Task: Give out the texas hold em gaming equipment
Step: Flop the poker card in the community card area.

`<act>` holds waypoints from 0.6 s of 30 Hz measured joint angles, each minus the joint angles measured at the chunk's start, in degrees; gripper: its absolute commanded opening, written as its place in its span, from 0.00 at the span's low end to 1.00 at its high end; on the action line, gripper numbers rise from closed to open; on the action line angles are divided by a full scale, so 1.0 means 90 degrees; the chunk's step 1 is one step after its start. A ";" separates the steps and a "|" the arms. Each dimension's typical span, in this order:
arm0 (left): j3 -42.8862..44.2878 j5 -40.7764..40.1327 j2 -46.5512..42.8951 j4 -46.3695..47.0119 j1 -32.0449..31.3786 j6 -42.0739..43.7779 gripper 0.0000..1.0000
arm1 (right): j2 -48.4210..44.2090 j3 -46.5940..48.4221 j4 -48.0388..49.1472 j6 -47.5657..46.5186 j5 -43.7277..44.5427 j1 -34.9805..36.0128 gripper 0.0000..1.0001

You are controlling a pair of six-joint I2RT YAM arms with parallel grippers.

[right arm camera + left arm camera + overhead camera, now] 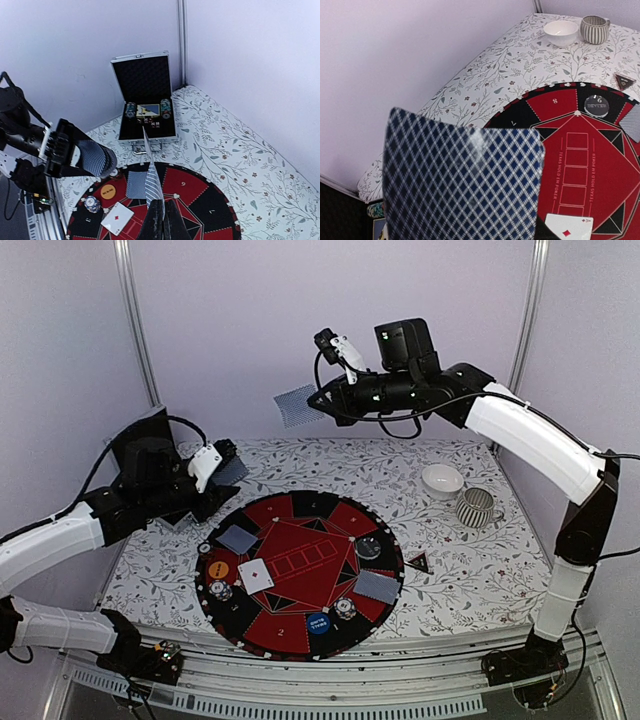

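Note:
My left gripper (220, 464) is shut on a bent stack of blue-backed playing cards (462, 182), held above the mat's left rim; the cards hide its fingers in the left wrist view. My right gripper (165, 220) is shut on a single card (152, 185), seen nearly edge-on in the right wrist view, held high above the table's back (295, 405). On the round red-black poker mat (300, 570) lie two face-down cards (237, 538) (376, 587), a face-up card (256, 576), an orange button (218, 568), a blue button (318, 621) and chips (221, 590) (345, 608). A triangle marker (418, 562) lies by the mat's right edge.
A white bowl (441, 480) and a ribbed cup (476, 507) stand at the back right. An open metal case (145, 97) holding chips stands at the back left, behind my left arm. A dealer chip (596, 106) lies on the mat. Walls enclose the table's back and sides.

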 measured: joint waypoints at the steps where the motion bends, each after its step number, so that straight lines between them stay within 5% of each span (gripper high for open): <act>1: 0.0000 -0.0087 0.0000 0.0027 0.0019 -0.0034 0.42 | 0.0002 -0.0034 -0.0041 -0.0085 0.0136 0.0000 0.02; 18: 0.0100 -0.0843 0.0024 0.0262 0.0367 -0.0546 0.42 | 0.0627 -0.0794 0.0019 -0.2183 0.1921 0.0850 0.01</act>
